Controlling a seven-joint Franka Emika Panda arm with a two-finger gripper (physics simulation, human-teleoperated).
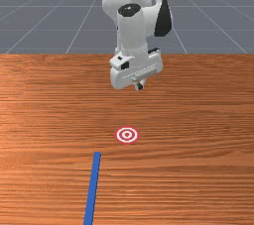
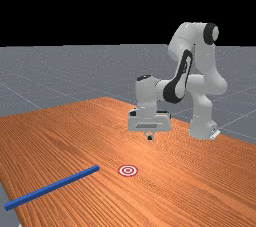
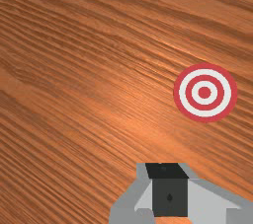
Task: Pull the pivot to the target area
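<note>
Wood table (image 1: 198, 115) under everything, with round bullseye target (image 1: 127, 135) flat on it; use target as landmark. Next down in size, Panda arm (image 1: 133, 33), coming in from far side of target in front view, bent forward, probably to get within reach of both target and bar. Then long blue bar (image 2: 52, 187), taken as the task's "pivot"; no other candidate. Lies flat on the wood, off target: one end near target but apart from it, toward front view's left and closer to that camera. Stretches from there away from target, out to about the table edge; overhang possible, can't tell. Supported by the table alone, so free to slide or swing. Next, Panda two-finger gripper (image 2: 150, 137), raised above the wood on arm's side of target, pointing down. Closed, tips together, nothing pinched; probably up high for clearance over the table. Last, target itself: red and white rings, uncovered, between arm and bar's near end, presumably placed so as to need a pull toward the arm. Judge as start of task, approach stage. Calls for reaching past target to bar, lowering against its far side or gripping it, then dragging back and across onto target. Watch for bar swinging round instead of sliding if caught off-centre, or for tips skating over the top.
</note>
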